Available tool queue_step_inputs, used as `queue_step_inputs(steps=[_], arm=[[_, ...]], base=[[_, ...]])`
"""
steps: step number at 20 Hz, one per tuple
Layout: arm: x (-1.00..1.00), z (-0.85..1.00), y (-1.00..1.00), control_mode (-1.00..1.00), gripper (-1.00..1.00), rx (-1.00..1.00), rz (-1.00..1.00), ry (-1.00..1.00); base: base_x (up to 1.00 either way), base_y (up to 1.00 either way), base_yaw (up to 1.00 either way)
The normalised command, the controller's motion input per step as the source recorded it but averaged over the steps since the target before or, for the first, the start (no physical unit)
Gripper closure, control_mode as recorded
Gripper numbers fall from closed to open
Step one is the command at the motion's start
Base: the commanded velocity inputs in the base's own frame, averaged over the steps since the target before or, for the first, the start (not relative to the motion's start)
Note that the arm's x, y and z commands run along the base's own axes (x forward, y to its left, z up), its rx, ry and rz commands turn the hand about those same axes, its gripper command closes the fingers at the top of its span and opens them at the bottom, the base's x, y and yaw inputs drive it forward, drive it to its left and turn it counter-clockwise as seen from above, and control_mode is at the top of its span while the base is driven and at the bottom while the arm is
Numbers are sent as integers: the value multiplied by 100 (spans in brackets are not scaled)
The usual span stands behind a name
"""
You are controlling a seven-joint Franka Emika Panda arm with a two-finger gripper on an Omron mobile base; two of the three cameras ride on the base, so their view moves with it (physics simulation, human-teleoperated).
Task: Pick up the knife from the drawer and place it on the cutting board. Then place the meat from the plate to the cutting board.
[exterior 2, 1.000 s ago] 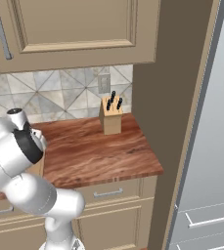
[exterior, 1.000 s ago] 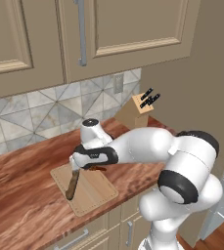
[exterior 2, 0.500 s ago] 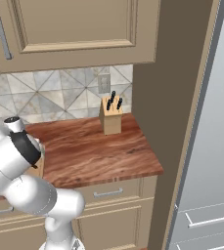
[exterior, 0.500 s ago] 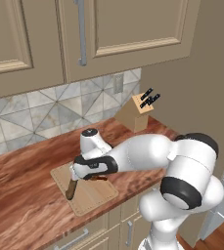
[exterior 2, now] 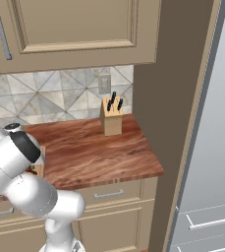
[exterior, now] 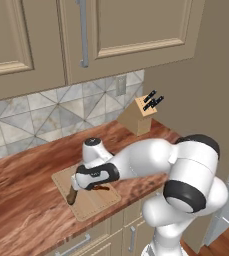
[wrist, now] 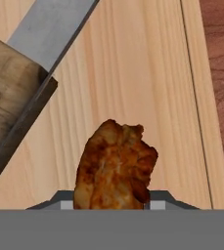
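Meat, reddish-brown and irregular, sits directly in front of the hand camera, over the cutting board; whether it rests on the wood or is held just above it cannot be told. The finger tips are visible on either side of the meat at the bottom of the hand view, closed on it. In the left base view the gripper is low over the cutting board, with a dark sliver of meat showing just under the hand. Knife lies flat on the board beside the meat, close to it but apart: wooden handle at left in the hand view, grey blade running toward the top. In the left base view the knife lies on the board's left part, handle toward the board's near edge. Board lies on the reddish wooden counter. Knife block with black-handled knives stands well apart, toward the counter's far right, at the tiled backsplash; also seen in the right base view.
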Motion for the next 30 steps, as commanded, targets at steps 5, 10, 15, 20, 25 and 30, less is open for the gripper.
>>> queue_step_inputs(steps=[5,10,15,20,25,30], arm=[[0,-8,8,-100,-100,0,0,0],[0,0,0,-100,-100,0,0,0],[-22,32,-5,-100,-100,1,-1,-2],[-73,100,-8,-100,-100,1,-5,-20],[-100,100,-43,-100,-100,0,-3,-24],[-100,100,-80,-100,-100,0,0,-37]], base=[[0,0,0],[0,0,0],[0,0,0],[0,0,0],[0,0,0],[0,0,0]])
